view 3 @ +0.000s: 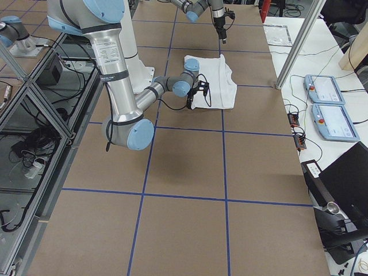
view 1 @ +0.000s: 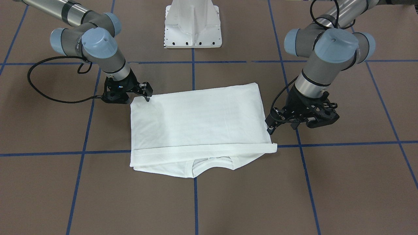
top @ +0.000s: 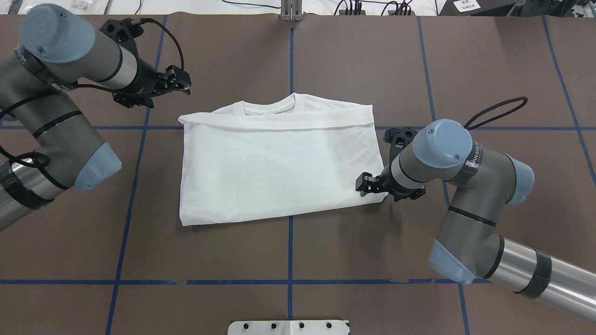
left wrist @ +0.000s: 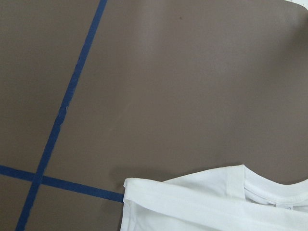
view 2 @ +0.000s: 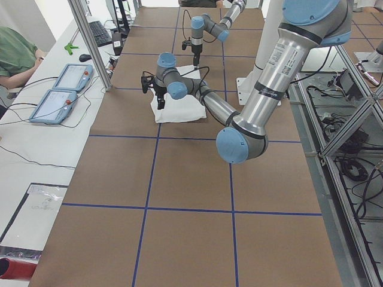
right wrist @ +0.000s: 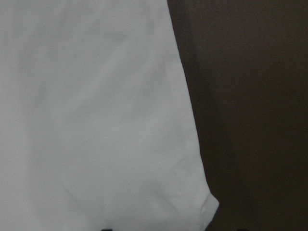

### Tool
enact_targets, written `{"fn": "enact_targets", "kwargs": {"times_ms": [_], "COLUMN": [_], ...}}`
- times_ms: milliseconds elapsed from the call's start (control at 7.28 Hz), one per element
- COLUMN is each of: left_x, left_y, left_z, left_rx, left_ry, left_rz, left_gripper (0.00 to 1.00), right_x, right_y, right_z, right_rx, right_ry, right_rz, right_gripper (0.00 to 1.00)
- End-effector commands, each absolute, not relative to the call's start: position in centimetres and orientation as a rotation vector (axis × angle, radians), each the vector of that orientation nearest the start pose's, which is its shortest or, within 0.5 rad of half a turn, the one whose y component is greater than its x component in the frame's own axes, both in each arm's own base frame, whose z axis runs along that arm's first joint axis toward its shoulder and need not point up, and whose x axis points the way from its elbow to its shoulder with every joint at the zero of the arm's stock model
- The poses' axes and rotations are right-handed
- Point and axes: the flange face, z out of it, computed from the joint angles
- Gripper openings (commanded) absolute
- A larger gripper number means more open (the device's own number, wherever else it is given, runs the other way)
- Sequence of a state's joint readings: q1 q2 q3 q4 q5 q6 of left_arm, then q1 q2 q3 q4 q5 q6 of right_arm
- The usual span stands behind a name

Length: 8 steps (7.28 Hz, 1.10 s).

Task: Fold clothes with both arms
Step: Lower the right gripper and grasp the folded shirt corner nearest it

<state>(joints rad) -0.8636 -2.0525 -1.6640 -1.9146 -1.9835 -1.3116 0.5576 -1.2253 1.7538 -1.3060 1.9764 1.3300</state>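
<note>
Right gripper [top: 364,183]: fingers apart, tips at the shirt's [top: 279,167] near corner (nothing clamped). Left gripper [top: 183,81]: fingers apart, empty, just beyond the far corner.

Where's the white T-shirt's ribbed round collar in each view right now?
Front-facing: ribbed round collar, shirt's bottom edge.
Overhead: top edge.
Left exterior: too small to tell.
Right exterior: too small to tell.
Left wrist: lower right.
Right wrist: not in view.
Landmark: centre blue tape line, meeting the collar.
</note>
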Motion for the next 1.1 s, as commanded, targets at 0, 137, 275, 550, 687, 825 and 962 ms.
{"fn": "enact_targets", "kwargs": {"times_ms": [0,137,275,550,687,825,962], "left_x": [35.7,35.7,35.7,35.7,35.7,35.7,35.7], "left_y": [-56.2,-56.2,-56.2,-56.3,-56.3,-56.3,-56.3], "left_z": [30.1,30.1,30.1,29.9,29.9,29.9,29.9], "left_rx": [0.162,0.162,0.162,0.171,0.18,0.179,0.181], "left_ry": [0.976,0.975,0.975,0.973,0.97,0.969,0.968], "left_rz": [-0.365,-0.366,-0.366,-0.37,-0.373,-0.374,-0.375], "left_gripper": [0.98,0.98,0.98,0.96,0.96,0.96,0.96], "right_x": [-47.4,-47.3,-47.2,-43.2,-40.7,-38.1,-36.0], "right_y": [-40.7,-40.8,-40.8,-41.2,-40.1,-38.1,-36.7], "right_z": [35.7,35.7,35.5,35.9,36.9,38.8,40.1], "right_rx": [-0.048,-0.048,-0.048,-0.035,-0.03,-0.037,-0.047], "right_ry": [-0.871,-0.871,-0.874,-0.887,-0.88,-0.857,-0.838], "right_rz": [0.136,0.138,0.137,0.177,0.187,0.193,0.199], "right_gripper": [0.09,0.0,0.0,0.0,0.0,0.0,0.0]}}
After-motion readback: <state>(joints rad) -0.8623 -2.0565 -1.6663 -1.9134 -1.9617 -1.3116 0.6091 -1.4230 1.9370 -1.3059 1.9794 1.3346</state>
